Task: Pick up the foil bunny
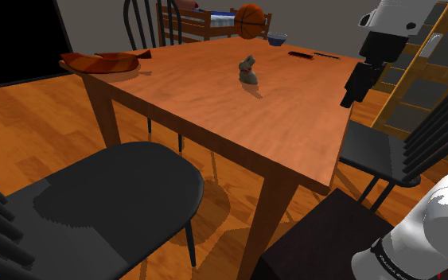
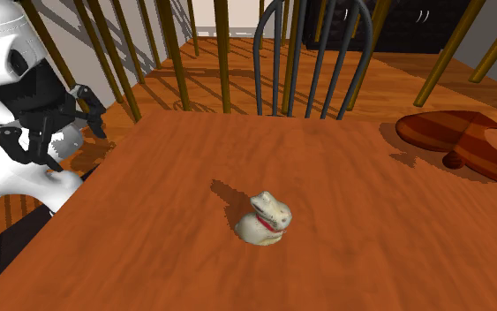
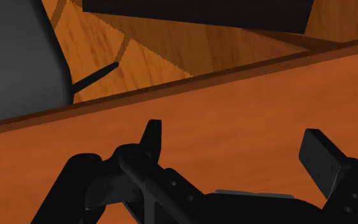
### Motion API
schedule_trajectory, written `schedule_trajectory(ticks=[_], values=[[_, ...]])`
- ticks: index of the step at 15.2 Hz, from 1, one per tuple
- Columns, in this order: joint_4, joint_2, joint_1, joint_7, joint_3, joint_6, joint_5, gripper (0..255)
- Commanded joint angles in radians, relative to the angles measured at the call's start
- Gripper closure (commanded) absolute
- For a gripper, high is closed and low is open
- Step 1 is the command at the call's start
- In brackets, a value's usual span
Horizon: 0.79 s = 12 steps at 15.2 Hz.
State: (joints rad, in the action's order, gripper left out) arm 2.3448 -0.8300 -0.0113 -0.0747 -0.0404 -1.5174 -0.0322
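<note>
1. At upper centre of the shoulder view, the foil bunny sits upright on the brown wooden desk, clear of every other item.
2. Second exterior view: the foil bunny appears at lower centre on the desk. It is pale cream with a red collar and casts a shadow toward the upper left of the frame.
3. The white arm enters at the upper right of the shoulder view. The black jaws hang below it, near the desk's right-hand edge and well apart from the bunny.
4. Second exterior view: the jaws are at the upper left of the frame, beside the desk's left edge.
5. Wrist view: the jaws stand wide apart with nothing between them, above bare desk close to its edge. Beyond that edge lie the wooden floor and a dark chair seat.
6. A reddish-brown tray rests on the desk at the upper left of the shoulder view; the same tray is at the right of the second exterior view.
7. A basketball, a bowl and a flat dark item occupy the desk's far end.
8. A dark chair stands at the lower left of the shoulder view.
</note>
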Motion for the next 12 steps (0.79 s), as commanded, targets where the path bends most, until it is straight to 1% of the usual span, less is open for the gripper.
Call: schedule_trajectory(ticks=[1, 6, 12], values=[[0.0, 0.0, 0.0, 0.0, 0.0, 0.0, 0.0, 0], [-0.112, 0.179, -0.016, -0.033, -0.008, -0.098, 0.004, 0], [-0.285, 0.391, -0.033, -0.072, -0.015, -0.175, 0.002, 0]])
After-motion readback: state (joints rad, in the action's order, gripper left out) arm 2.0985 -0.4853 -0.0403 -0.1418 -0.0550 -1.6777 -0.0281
